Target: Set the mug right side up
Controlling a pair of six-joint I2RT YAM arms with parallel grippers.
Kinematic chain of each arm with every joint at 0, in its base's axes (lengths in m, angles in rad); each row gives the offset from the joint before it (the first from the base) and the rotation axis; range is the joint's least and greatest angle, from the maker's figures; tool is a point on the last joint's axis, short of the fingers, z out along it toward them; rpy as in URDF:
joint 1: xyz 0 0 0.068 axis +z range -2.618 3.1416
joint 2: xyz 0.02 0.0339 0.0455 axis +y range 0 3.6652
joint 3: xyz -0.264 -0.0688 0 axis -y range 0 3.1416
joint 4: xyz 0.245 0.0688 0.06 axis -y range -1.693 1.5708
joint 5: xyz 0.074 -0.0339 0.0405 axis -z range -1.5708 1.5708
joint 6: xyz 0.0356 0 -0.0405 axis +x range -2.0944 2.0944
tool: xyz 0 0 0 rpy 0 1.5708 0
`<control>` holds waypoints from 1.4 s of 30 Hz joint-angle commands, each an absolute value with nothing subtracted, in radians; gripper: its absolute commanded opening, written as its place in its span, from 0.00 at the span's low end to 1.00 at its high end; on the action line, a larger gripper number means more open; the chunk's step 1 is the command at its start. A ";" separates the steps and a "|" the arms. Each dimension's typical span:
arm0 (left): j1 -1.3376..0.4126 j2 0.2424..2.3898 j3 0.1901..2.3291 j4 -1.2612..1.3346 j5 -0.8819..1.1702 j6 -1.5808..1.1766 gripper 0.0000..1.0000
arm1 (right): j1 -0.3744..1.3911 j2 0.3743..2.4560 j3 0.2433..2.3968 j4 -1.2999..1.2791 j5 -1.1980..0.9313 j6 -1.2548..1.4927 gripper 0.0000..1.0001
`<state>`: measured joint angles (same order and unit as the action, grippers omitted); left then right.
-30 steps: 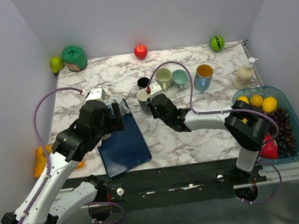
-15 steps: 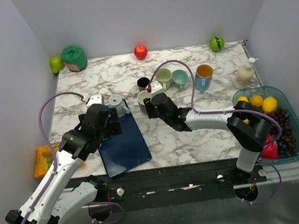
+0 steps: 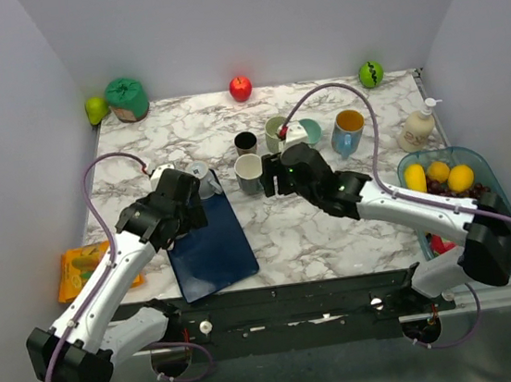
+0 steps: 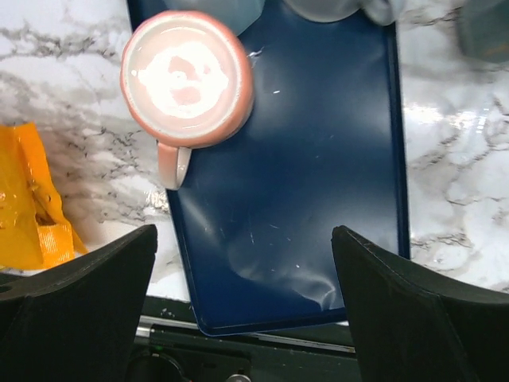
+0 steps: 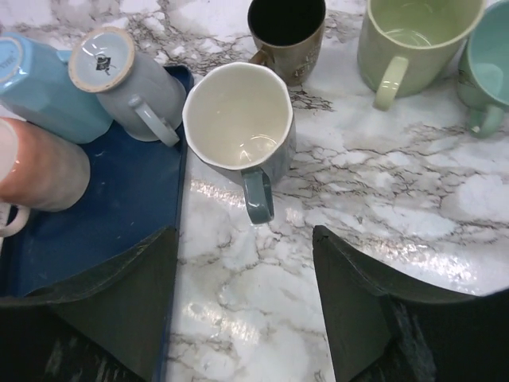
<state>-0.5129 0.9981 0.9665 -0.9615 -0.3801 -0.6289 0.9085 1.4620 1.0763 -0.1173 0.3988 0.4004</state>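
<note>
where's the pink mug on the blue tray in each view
Top external: not visible, probably hidden under the left gripper.
Left wrist: pink mug at the upper left, on the tray's left edge.
Right wrist: at the left edge, partly cut off.
Shared landmark: the blue tray.

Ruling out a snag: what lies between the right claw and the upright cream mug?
Only bare marble table, seen in the right wrist view; the open right claw stands clear of the cream mug.
</note>
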 commanded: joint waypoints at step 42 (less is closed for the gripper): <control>-0.189 1.193 0.744 -0.600 -0.047 -0.512 0.61 | 0.910 1.098 1.012 -0.431 0.414 0.548 0.77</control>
<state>-0.1898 1.2079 0.7383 -0.6182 -0.0151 -0.5098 0.9085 1.0836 1.0122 -0.4076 0.3992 0.5350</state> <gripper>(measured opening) 0.640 0.766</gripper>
